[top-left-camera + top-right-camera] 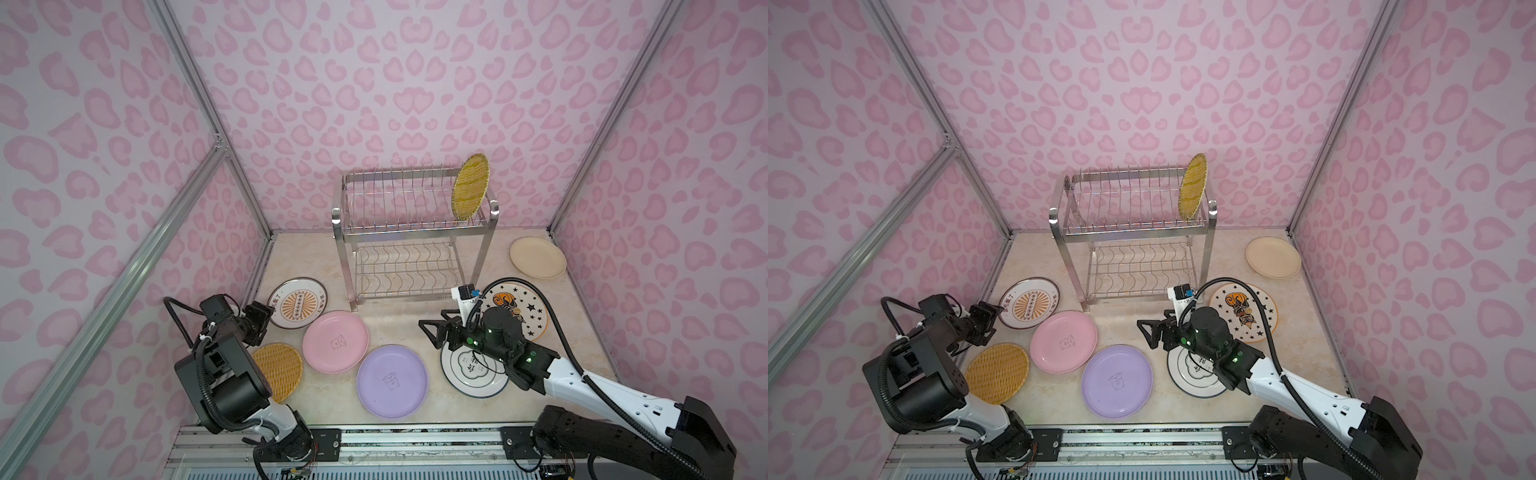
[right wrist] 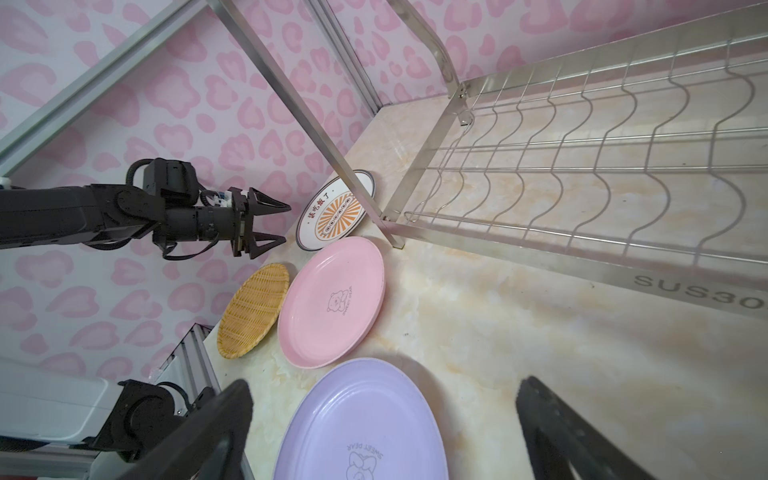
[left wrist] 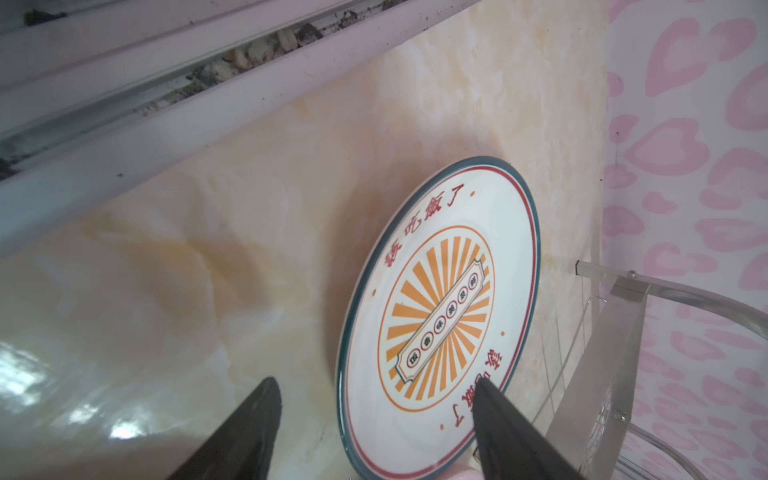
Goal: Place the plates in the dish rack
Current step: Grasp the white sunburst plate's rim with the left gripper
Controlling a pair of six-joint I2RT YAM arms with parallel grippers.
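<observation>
The dish rack stands at the back with a yellow striped plate upright in its top tier. Flat on the table lie the orange-radial plate, pink, lilac, woven-look, ring-emblem, star-patterned and cream plates. My left gripper is open and straddles the near rim of the orange-radial plate, one finger above its face and one beside it. My right gripper hangs open over bare table beside the lilac plate, holding nothing.
Pink patterned walls close in the table on three sides. An aluminium frame rail runs along the left wall close to my left gripper. The rack's front leg stands by the orange-radial plate. The arms' mounting rail lines the front edge.
</observation>
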